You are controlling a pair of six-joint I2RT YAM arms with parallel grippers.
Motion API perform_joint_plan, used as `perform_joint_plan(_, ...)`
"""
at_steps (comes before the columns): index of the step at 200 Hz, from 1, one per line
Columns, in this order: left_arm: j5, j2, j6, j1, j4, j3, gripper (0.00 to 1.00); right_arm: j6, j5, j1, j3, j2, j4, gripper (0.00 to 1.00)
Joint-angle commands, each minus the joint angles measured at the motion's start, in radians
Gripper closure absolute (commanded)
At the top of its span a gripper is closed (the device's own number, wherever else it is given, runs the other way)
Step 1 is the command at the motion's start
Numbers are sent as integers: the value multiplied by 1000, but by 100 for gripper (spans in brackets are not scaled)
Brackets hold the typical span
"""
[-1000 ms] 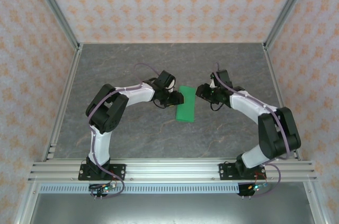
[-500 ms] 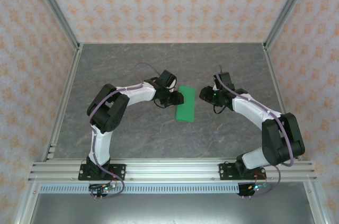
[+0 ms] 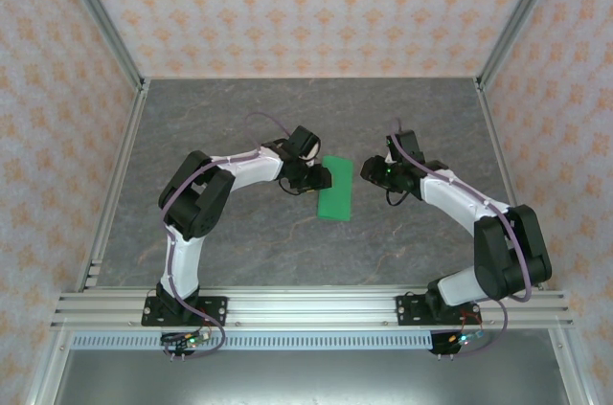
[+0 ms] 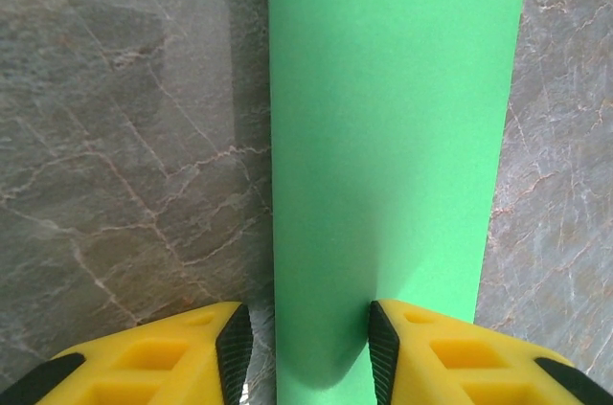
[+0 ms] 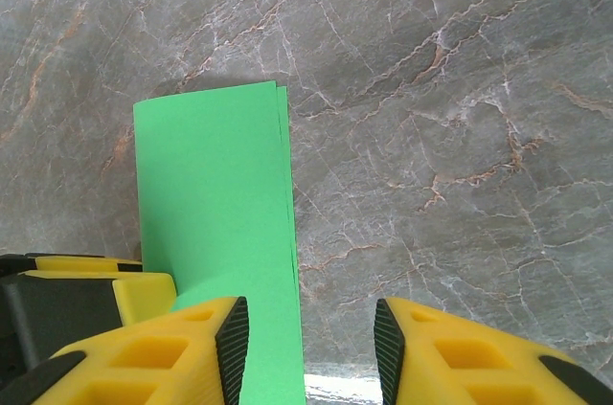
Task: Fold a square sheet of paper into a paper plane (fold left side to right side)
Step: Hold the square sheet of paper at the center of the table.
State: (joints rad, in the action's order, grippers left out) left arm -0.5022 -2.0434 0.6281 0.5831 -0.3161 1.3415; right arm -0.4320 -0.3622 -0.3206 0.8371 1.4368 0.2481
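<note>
— Where was the green paper [image 3: 336, 188]?
— Folded, flat on the desk [image 3: 230, 118]. My left jaws stood apart at one long edge, my right jaws apart too, near the other

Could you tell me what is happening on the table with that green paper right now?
The square sheet of paper lies on the table, already folded in half into a narrow strip. The left gripper sits at its folded left edge, fingers open; the right gripper hovers just off the right edge, also open. Neither holds anything.
</note>
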Motion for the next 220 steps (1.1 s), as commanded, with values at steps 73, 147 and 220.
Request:
perform_joint_plan(73,50,-62,-24,9,-64,18,57,13,10,-4,-11,-27,19,57)
perform_joint_plan(147,69,-87,-50,20,-111,51,55,15,10,-3,-13,-26,20,57)
perform_joint_plan(220,76,-92,-48,21,-113,56,56,12,5,-7,-19,-26,20,57)
